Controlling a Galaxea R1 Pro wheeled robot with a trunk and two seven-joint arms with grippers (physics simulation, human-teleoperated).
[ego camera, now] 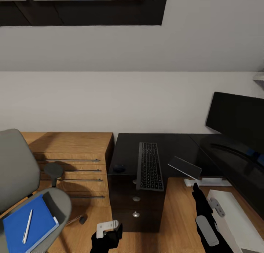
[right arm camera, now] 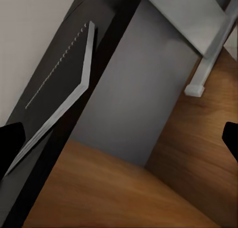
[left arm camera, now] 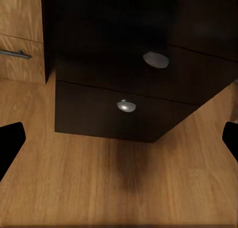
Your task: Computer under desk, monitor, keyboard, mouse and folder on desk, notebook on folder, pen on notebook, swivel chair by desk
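Black fingertips sit at both edges of each wrist view, so both grippers look spread wide with nothing between them. In the head view the left gripper [ego camera: 108, 234] hangs low at six o'clock and the right gripper [ego camera: 196, 190] at four o'clock.

At eight o'clock the chair [ego camera: 22, 179] carries the folder [ego camera: 29, 223], with the pen [ego camera: 27, 225] lying on it. Toward the middle, the keyboard [ego camera: 149, 165] lies on the desk [ego camera: 176, 146], its near end just over the front edge. The mouse [ego camera: 119, 168] rests beside it at its nine o'clock. The monitor [ego camera: 238, 121] stands at two o'clock.

Judged from this, the folder is the next job. The robot would do well to turn toward eight o'clock, approach level, and grip the folder's edge so the pen does not roll off.
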